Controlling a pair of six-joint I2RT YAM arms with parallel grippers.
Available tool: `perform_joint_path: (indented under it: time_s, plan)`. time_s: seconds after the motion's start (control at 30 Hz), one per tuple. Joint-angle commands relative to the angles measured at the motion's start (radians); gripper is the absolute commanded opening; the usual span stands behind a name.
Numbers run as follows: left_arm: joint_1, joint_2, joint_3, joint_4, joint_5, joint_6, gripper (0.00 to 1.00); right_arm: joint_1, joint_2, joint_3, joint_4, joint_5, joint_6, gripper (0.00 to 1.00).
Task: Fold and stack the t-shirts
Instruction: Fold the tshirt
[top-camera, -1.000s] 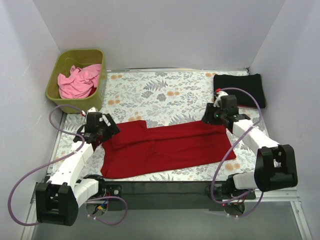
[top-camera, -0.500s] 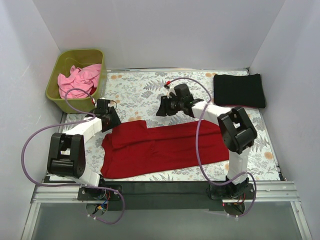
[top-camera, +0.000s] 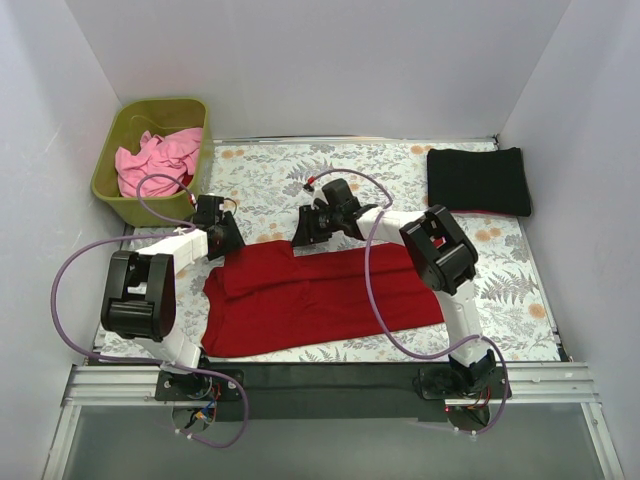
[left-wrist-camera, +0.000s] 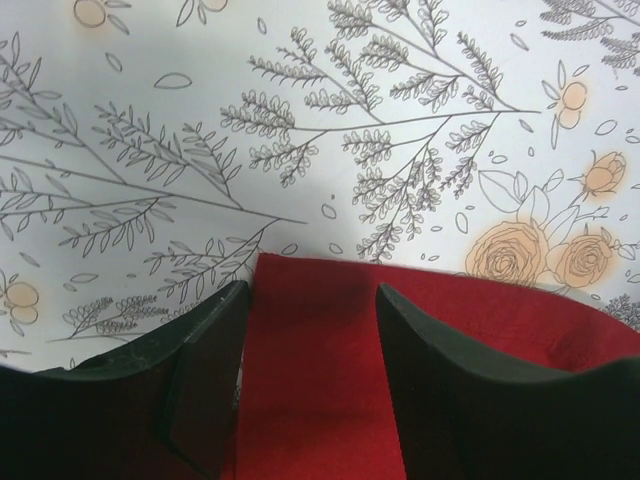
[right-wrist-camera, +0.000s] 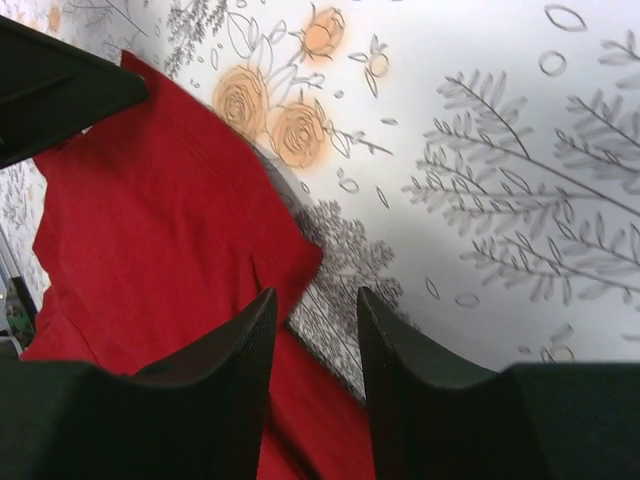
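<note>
Dark red t-shirt (top-camera: 330, 300) lay spread flat on the bench (top-camera: 300, 180), which was covered by a floral cloth (top-camera: 500, 280). The shirt's long axis ran left-right, and a narrower flap was folded over its far-left part. Left tool (top-camera: 222, 240) sat low at the shirt's far-left corner. In the left wrist view its 2 fingers (left-wrist-camera: 200, 370) stood apart with that red corner lying in the gap between them, nothing clamped. Whether the pads touched the cloth could not be told. Right tool (top-camera: 303, 232) sat at the shirt's far edge, just right of the flap's far corner, with the right arm reaching across above the shirt's right end. In the right wrist view its 2 fingers (right-wrist-camera: 430, 400) were apart by a narrow gap and held nothing. The flap's pointed corner lay just ahead of that gap, with bare floral cloth beside it. Black t-shirt (top-camera: 478, 180) lay folded, well apart from the red shirt, beyond its far-right end. Pink t-shirt (top-camera: 155, 160) lay crumpled inside the olive-green bin (top-camera: 206, 160), beyond the red shirt's far-left corner. Both tools were along the red shirt's far edge, near each other.
</note>
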Motion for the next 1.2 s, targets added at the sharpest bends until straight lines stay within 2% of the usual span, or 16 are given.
perform_joint_path:
  time_s: [0.0,0.17,0.27,0.3,0.37,0.4,0.57,0.8,0.9,1.03,1.17]
  plan:
    - [0.006,0.041,0.004,-0.01,0.034,0.003,0.5,0.025,0.061,0.059,0.023,-0.022,0.022,0.38]
    - [0.006,0.069,0.004,-0.01,0.05,0.005,0.36,0.043,0.113,0.117,0.025,-0.028,0.035,0.35]
    - [0.006,0.081,0.004,-0.01,0.062,0.016,0.29,0.046,0.136,0.142,0.023,-0.034,0.04,0.24]
    - [0.006,0.083,0.004,-0.01,0.065,0.019,0.19,0.049,0.139,0.146,0.025,-0.036,0.039,0.14]
    - [0.006,0.083,0.005,-0.01,0.068,0.026,0.09,0.048,0.136,0.156,0.025,-0.04,0.031,0.05]
    - [0.006,0.072,0.009,-0.01,0.071,0.034,0.0,0.048,0.125,0.159,0.023,-0.043,0.028,0.01]
    - [0.006,-0.034,0.019,-0.018,0.097,0.043,0.0,0.048,0.05,0.139,0.021,-0.059,-0.003,0.01]
    - [0.004,-0.303,0.001,-0.146,0.146,-0.021,0.0,0.052,-0.16,0.016,0.012,-0.079,-0.033,0.01]
    - [0.004,-0.429,-0.037,-0.237,0.165,-0.078,0.0,0.066,-0.23,-0.059,-0.015,-0.08,-0.056,0.01]
    - [0.003,-0.549,-0.103,-0.321,0.28,-0.182,0.0,0.101,-0.3,-0.158,-0.032,-0.069,-0.075,0.01]
    - [0.003,-0.678,-0.145,-0.422,0.306,-0.259,0.0,0.16,-0.369,-0.252,-0.052,-0.062,-0.089,0.01]
